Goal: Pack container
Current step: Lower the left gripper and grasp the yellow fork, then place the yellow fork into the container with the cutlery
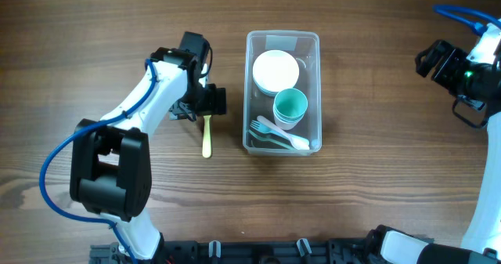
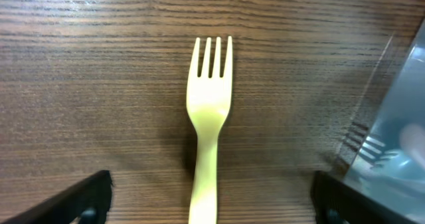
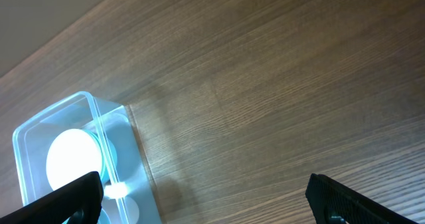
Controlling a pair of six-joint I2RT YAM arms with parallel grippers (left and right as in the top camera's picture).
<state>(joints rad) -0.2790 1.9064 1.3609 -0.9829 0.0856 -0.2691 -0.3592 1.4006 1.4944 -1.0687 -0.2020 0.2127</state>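
The container (image 1: 282, 35) sits on the table (image 1: 376, 178) with the left gripper (image 2: 212, 201) just beside it, spread wide astride a yellow fork (image 2: 209, 111), grasping nothing; the right gripper (image 3: 206, 197), well away, gapes empty too.

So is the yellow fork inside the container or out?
Out: the yellow fork lies flat on the table beside the container, under the open left end effector.

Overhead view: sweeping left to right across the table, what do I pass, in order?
Yellow fork → container → right pincer. The left pincer lines up with the fork, so it is left out.
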